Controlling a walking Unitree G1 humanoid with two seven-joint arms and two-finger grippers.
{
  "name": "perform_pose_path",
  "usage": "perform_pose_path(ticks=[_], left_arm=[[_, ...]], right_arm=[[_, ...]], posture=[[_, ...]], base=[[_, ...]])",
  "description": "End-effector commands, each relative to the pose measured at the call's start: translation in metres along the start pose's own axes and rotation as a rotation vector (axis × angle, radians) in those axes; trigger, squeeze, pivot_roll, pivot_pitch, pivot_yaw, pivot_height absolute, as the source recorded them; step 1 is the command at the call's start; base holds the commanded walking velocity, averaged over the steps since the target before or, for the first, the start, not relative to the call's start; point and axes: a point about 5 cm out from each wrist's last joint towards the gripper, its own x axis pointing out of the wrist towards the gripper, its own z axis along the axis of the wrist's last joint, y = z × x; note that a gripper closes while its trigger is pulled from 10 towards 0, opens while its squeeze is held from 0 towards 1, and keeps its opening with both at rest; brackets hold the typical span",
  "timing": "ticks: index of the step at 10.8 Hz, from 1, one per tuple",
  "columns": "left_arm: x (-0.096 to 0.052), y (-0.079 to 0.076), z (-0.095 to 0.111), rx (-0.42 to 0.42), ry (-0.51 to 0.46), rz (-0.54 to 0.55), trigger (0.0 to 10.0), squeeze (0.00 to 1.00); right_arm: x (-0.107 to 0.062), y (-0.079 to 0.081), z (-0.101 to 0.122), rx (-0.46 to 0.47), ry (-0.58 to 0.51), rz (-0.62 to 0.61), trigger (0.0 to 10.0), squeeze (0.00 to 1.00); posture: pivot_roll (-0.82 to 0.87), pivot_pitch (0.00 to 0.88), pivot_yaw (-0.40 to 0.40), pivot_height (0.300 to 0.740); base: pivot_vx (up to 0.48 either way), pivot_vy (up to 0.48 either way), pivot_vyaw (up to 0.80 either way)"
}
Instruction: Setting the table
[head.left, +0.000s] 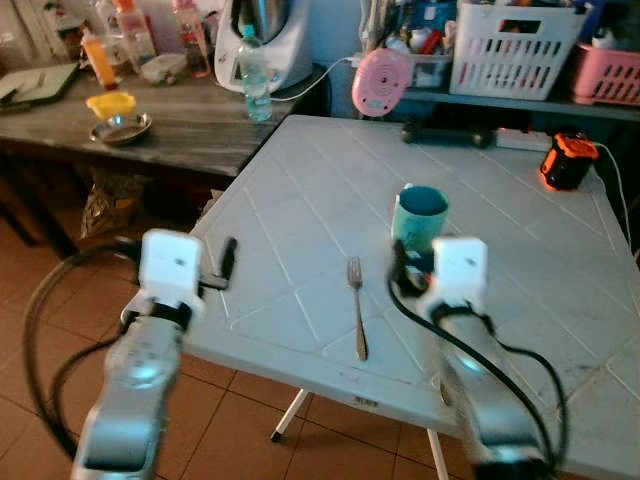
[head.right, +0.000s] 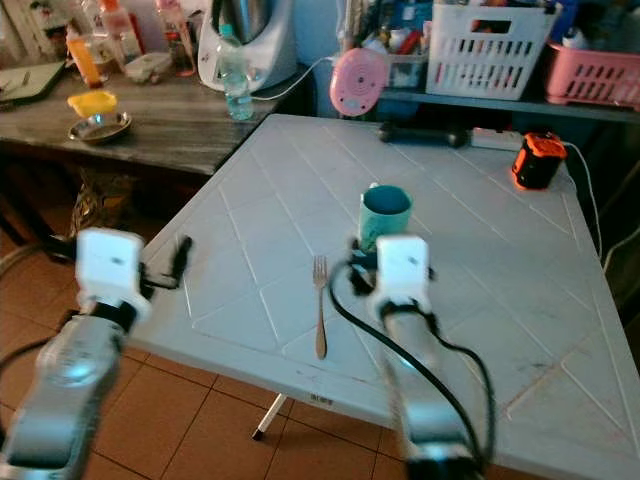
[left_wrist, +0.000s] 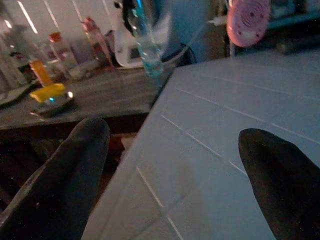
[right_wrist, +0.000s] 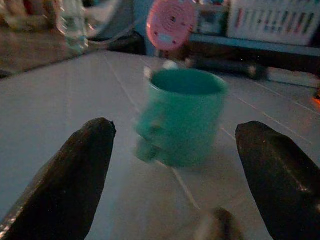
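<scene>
Teal mug stands beside fork, bottle behind.

White tiled-pattern table, folding legs visible under near edge. On it: teal mug upright near centre; fork lying just left of mug, tines away from robot; orange-and-black device at far right edge; dark elongated object along far edge. Adjoining dark wooden counter: water bottle, metal bowl, yellow item
</scene>
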Motion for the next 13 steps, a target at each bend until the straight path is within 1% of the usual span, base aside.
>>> perform_pose_path(ticks=[1,2,3,4,5,6,7,8,9,11,12,13], left_arm=[[-0.001,0.000,-0.004,0.011,0.009,-0.006,10.0,0.00],[-0.006,-0.005,-0.009,0.002,0.016,-0.011,10.0,0.00],[-0.011,-0.007,-0.011,-0.013,0.016,-0.002,10.0,0.00],[-0.012,-0.002,-0.017,-0.024,0.038,0.014,10.0,0.00],[-0.013,-0.002,-0.020,-0.023,0.046,0.016,10.0,0.00],[-0.014,0.000,-0.018,-0.020,0.034,0.028,10.0,0.00],[-0.017,0.003,-0.017,-0.043,0.039,0.082,10.0,0.00],[-0.020,0.001,-0.018,-0.079,0.054,0.083,10.0,0.00],[-0.021,-0.003,-0.018,-0.084,0.054,0.069,10.0,0.00],[-0.021,-0.002,-0.016,-0.087,0.048,0.087,10.0,0.00],[-0.020,-0.001,-0.016,-0.082,0.053,0.083,10.0,0.00],[-0.016,-0.002,-0.013,-0.064,0.041,0.043,10.0,0.00]], right_arm=[[0.000,-0.002,0.009,-0.004,-0.024,-0.006,10.0,0.00],[-0.002,-0.007,0.011,-0.022,-0.016,-0.006,10.0,0.00],[-0.007,-0.007,0.017,-0.045,0.000,0.052,10.0,0.00],[-0.011,-0.001,0.019,-0.069,-0.002,0.099,10.0,0.00],[-0.012,0.001,0.019,-0.075,-0.008,0.129,10.0,0.00],[-0.011,0.007,0.021,-0.076,-0.017,0.163,10.0,0.00],[-0.008,0.009,0.022,-0.050,-0.002,0.152,10.0,0.00],[-0.006,0.007,0.021,0.010,0.018,0.097,10.0,0.00],[-0.008,0.003,0.021,0.019,-0.011,0.070,0.0,0.00],[-0.016,-0.008,0.008,0.055,0.026,-0.002,0.0,0.00],[-0.017,-0.011,0.006,0.063,0.040,-0.031,0.0,0.00],[-0.017,-0.013,0.002,0.063,0.077,-0.059,10.0,0.00]], posture=[[0.10,0.000,0.073,0.740],[0.07,0.000,0.034,0.740],[0.05,0.006,-0.008,0.740],[0.05,0.020,-0.004,0.740],[0.06,0.011,-0.010,0.740],[0.10,0.000,-0.038,0.740],[0.11,0.004,-0.045,0.740],[0.11,0.016,-0.038,0.740],[0.12,0.020,-0.040,0.740],[0.12,0.013,-0.009,0.740],[0.12,0.013,-0.010,0.740],[0.12,0.024,0.001,0.740]], base=[[0.000,0.000,0.00],[0.000,0.000,0.00],[0.000,0.000,0.00],[0.000,0.000,0.00],[0.000,0.000,0.00],[0.000,0.000,0.00],[0.000,0.000,0.00],[0.000,0.000,0.00],[0.000,0.000,0.00],[0.000,0.000,0.00],[0.000,0.000,0.00],[0.000,0.000,0.00]])
